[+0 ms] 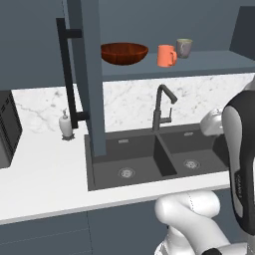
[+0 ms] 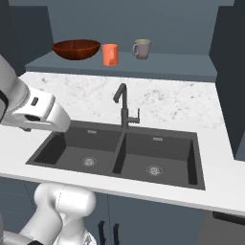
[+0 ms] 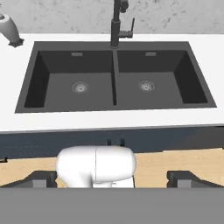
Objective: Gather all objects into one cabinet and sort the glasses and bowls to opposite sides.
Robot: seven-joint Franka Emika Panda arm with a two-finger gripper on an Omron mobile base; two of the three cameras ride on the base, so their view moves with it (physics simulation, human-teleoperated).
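The dark slate-blue cabinet (image 1: 209, 63) stands open above the sink, its door (image 1: 92, 74) swung out toward me with a long black bar handle (image 1: 67, 69). On its shelf floor (image 2: 158, 64) the wide reddish-brown bowl (image 1: 124, 53) (image 2: 76, 49) sits at the left. An orange mug (image 1: 166, 56) (image 2: 110, 54) stands right of the bowl, apart from it. Further right is a grey-beige mug (image 1: 184, 48) (image 2: 141, 48). My gripper (image 3: 113, 178) hangs well below the shelf in front of the sink, open, with nothing between its fingers (image 3: 39, 178).
A dark double sink (image 1: 149, 159) (image 2: 119, 153) (image 3: 116, 78) with a black faucet (image 1: 162, 107) (image 2: 123, 107) (image 3: 117, 22) lies under the cabinet. A white soap dispenser (image 1: 65, 124) (image 3: 8, 28) stands on the white counter (image 1: 45, 169) to the left. A dark appliance (image 1: 7, 129) is at far left.
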